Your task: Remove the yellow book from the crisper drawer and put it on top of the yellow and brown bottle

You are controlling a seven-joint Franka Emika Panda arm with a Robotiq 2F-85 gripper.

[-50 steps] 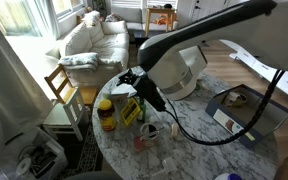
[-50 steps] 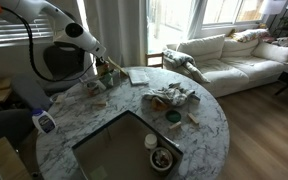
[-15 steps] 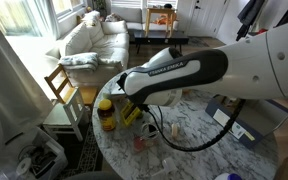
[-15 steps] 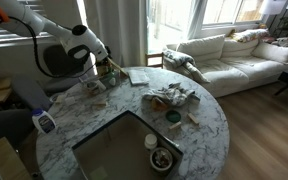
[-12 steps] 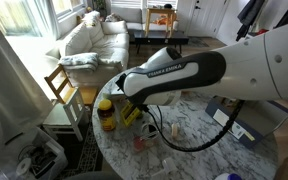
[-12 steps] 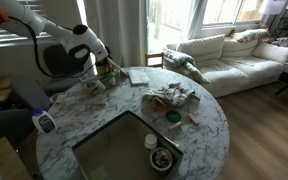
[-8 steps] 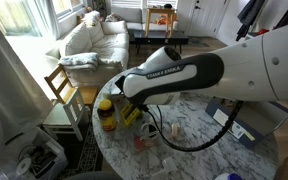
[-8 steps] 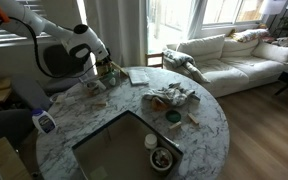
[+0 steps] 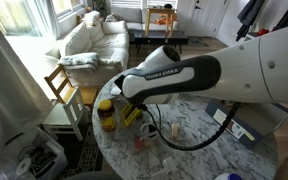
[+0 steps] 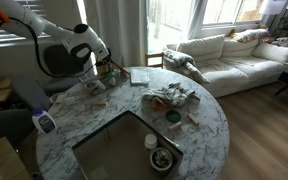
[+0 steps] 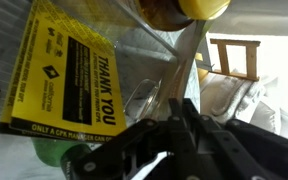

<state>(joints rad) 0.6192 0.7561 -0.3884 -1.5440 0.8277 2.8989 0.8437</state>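
- Wrist view is showing the gripper (image 11: 184, 125) hanging just beside the yellow card (image 11: 69, 75) with black print. The yellow and brown bottle (image 11: 189, 8) is showing its yellow lid beyond. The fingers are merging into one dark mass, and they are nearly together.
- In an exterior view the yellow book (image 10: 139, 75) seems to be standing at a tilt on the marble table (image 10: 206, 122). It is sitting near the gripper and outside the clear crisper drawer (image 10: 99, 130).
- I am judging the pick-up to be the step in hand. The fingers should be taking the thin cover by an edge while avoiding the card. The book is looking wider than the bottle, so it should be going down level and centred on the lid.
- I am counting one book, two bottles, one card and one drawer.
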